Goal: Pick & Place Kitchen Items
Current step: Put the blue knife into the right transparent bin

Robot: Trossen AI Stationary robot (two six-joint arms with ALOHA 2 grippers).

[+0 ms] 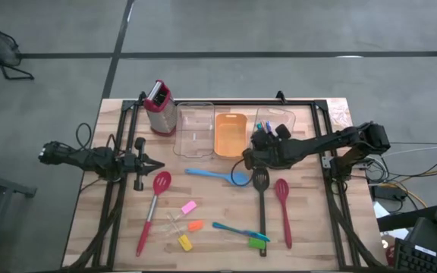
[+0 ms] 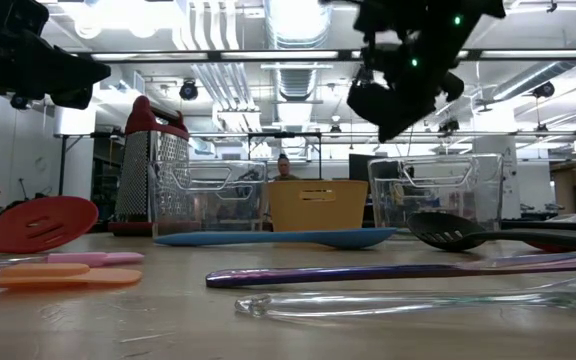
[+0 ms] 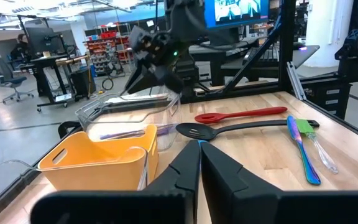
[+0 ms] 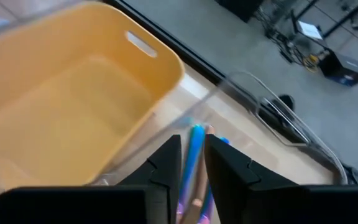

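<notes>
Orange tray (image 1: 230,135) empty, flanked by clear bins (image 1: 194,130); cutlery (image 4: 194,155) in the three-o'clock bin. Right gripper (image 4: 191,155) above it, narrowly parted, empty. Left gripper (image 1: 155,164) shut, empty.

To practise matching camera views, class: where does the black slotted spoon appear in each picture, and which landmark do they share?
High view: black slotted spoon, right of centre.
Low view: its head at right, before a clear bin.
Left wrist view: mid-picture, beside the red spoon.
Right wrist view: not in it.
Shared landmark: the orange tray, in all four.
</notes>
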